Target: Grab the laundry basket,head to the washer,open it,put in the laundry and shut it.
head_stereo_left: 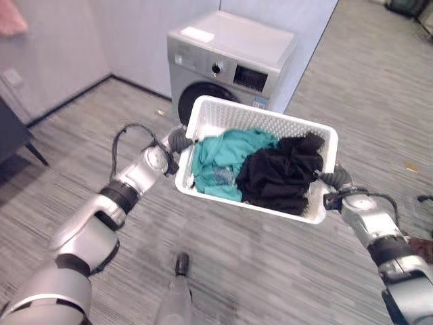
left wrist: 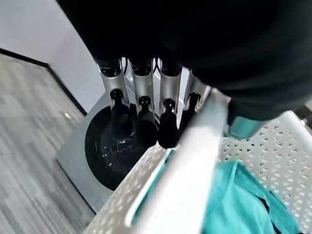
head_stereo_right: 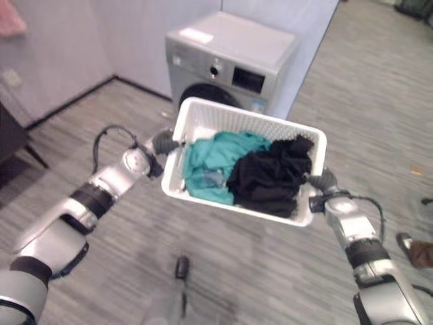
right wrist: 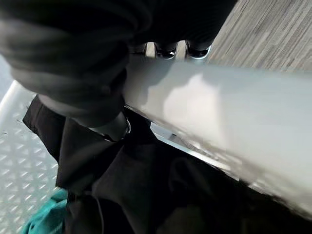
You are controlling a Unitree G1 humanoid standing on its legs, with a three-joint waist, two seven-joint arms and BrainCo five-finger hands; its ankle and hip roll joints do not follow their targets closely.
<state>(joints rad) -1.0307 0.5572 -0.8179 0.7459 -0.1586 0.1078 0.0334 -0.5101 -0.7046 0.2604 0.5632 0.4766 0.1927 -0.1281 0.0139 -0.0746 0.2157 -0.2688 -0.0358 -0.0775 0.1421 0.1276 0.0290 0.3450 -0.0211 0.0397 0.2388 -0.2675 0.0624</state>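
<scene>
A white laundry basket (head_stereo_left: pixel 260 116) hangs above the floor, carried between my two hands. It holds a teal garment (head_stereo_left: pixel 223 159) and a black garment (head_stereo_left: pixel 281 172). My left hand (head_stereo_left: pixel 177 141) grips the basket's left rim (left wrist: pixel 190 165), with the fingers (left wrist: pixel 141 92) down the outside and the thumb inside. On the opposite side, my right hand (head_stereo_left: pixel 336 179) is curled over the rim (right wrist: pixel 219 107), its thumb (right wrist: pixel 114 126) against the black garment (right wrist: pixel 146 190). Just beyond the basket stands the silver washer (head_stereo_left: pixel 230 51), its round dark door (left wrist: pixel 105 146) shut.
The washer stands against a pale wall with a dark skirting line. Dark furniture (head_stereo_left: pixel 10 135) juts in at the left, below something pink (head_stereo_left: pixel 10 20). A person's shoe (head_stereo_right: pixel 416 250) rests on the grey plank floor at the right.
</scene>
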